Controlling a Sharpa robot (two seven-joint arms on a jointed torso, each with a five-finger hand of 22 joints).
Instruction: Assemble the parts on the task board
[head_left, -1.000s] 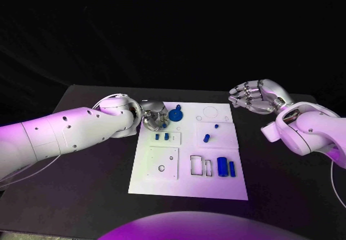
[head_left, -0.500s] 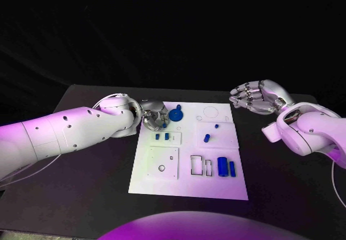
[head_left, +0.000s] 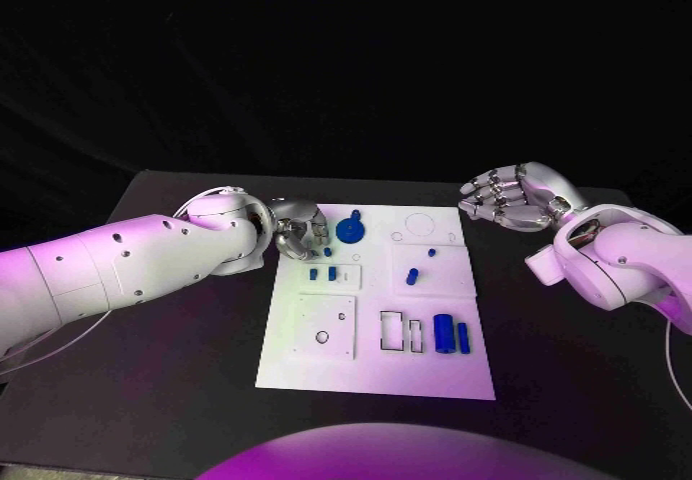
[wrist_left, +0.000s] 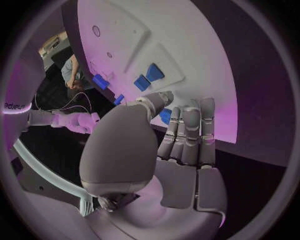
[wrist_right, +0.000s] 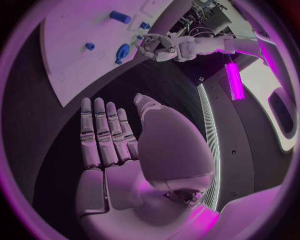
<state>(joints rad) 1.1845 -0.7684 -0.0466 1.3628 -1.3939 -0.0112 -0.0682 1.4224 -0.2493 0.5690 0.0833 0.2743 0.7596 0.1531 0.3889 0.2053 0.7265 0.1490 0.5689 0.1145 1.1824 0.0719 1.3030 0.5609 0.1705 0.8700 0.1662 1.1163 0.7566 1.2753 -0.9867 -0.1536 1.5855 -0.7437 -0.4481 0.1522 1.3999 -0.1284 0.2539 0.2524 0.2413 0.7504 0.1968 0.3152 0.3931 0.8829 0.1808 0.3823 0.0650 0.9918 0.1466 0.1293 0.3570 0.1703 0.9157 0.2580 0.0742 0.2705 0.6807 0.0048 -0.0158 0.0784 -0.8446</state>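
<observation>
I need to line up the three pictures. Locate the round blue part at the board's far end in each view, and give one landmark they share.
Head view: the round blue part lies at the task board's far end, beside the left hand.
Left wrist view: a blue piece shows by the fingertips; I cannot tell if it is the same part.
Right wrist view: it lies near the board's edge.
Shared landmark: the task board.

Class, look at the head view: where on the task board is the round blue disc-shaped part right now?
The round blue part sits at the far left corner of the task board, right beside the left hand, with two small blue pegs nearer the robot.
</observation>
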